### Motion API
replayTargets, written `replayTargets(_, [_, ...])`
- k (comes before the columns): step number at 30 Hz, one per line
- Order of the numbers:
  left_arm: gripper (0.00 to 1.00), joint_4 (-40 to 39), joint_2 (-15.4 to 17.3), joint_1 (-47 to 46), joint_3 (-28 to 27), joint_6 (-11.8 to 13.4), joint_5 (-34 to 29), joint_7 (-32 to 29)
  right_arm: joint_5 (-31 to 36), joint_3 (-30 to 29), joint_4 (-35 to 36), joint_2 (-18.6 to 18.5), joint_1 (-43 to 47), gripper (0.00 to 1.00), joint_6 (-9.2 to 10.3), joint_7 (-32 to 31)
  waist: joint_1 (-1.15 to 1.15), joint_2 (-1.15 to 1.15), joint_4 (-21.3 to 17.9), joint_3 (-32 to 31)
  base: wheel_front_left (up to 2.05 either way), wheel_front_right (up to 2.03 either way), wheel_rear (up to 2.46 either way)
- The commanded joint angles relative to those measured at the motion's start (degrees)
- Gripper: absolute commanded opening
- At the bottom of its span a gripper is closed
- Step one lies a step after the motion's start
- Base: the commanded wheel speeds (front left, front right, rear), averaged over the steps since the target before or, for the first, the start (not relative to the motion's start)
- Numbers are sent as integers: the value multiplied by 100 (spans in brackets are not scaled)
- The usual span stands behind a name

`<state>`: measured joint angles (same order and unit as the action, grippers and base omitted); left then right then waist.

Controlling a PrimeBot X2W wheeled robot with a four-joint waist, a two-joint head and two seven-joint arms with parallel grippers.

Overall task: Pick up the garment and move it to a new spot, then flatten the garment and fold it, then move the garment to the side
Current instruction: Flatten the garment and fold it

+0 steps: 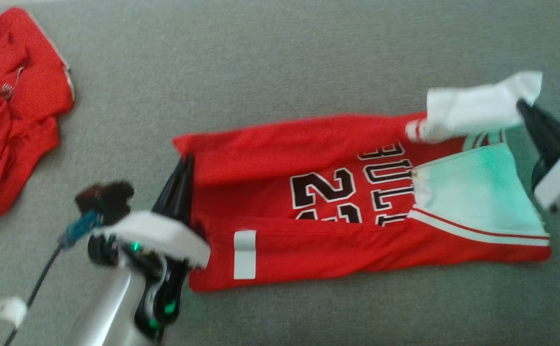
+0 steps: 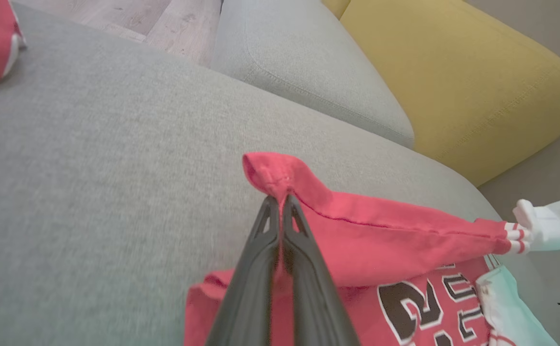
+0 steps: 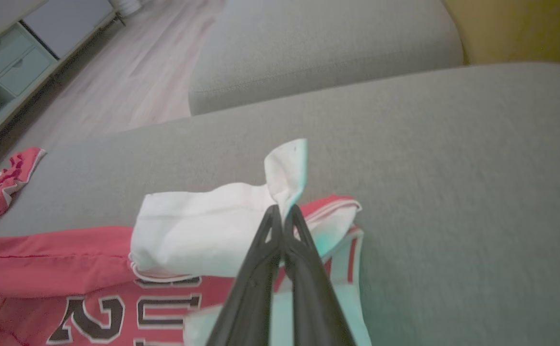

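The garment is a red jersey with black-and-white lettering and white sleeves, lying across the grey cushion with its near long side folded in. My left gripper is shut on the red hem corner at the garment's left end, lifting it slightly. At the right end my right gripper is shut on the white sleeve, seen as a raised white flap above the fingertips. The far long edge is held up between both grippers.
A second red garment lies crumpled at the cushion's far left. A grey cushion and a yellow one sit beyond, with wooden floor and a pale cabinet further off.
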<state>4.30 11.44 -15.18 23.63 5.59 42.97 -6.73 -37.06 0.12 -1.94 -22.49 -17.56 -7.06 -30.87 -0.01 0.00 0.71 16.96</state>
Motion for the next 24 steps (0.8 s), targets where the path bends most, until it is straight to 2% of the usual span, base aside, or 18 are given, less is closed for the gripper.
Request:
replayTargets(1, [0,-300,164,45,-272,51,20,42,13,-10,304,-23,142,0,-43,-36,1,0,-138,-146,0,0,0])
replayTargets(5, [0,-842,287,682,-338,242,132,-39,113,-135,712,214,804,0,-43,-202,1,0,-268,-225,0,0,0])
replayTargets(9, [0,-1154,390,1079,-354,409,164,-144,400,-125,807,353,1094,0,-43,-295,1,0,-377,-231,0,0,0])
replayTargets(10, [0,-1189,411,1158,-347,456,165,-185,522,-76,809,354,1109,55,-43,-306,1,0,-397,-231,0,0,0])
replayTargets(11, [0,-1212,441,1233,-338,507,154,-229,622,-37,794,365,1108,100,-43,-334,1,0,-416,-229,0,0,0])
replayTargets(12, [22,-1232,465,1312,-333,563,147,-270,699,-12,777,380,1079,100,-43,-361,1,0,-434,-222,0,0,0])
replayTargets(13, [48,-1248,491,1387,-323,612,138,-310,755,-4,763,392,1035,100,-43,-374,1,0,-444,-219,0,0,0])
replayTargets(14, [100,-1250,551,1453,-307,662,78,-339,783,-11,745,405,981,100,-43,-400,1,0,-447,-212,0,0,0])
replayTargets(17, [100,-1125,814,1533,-378,982,-487,-55,861,-143,647,413,772,100,-43,-563,1,0,-450,-162,0,0,0])
replayTargets(20, [100,-1047,762,1544,-458,1197,-829,457,1112,-176,362,390,515,100,-43,-793,1,0,-418,-104,0,0,0])
replayTargets(24, [100,-879,654,1496,-402,1308,-1258,1156,1416,-87,-180,353,260,100,-43,-1114,1,0,-281,-41,0,0,0])
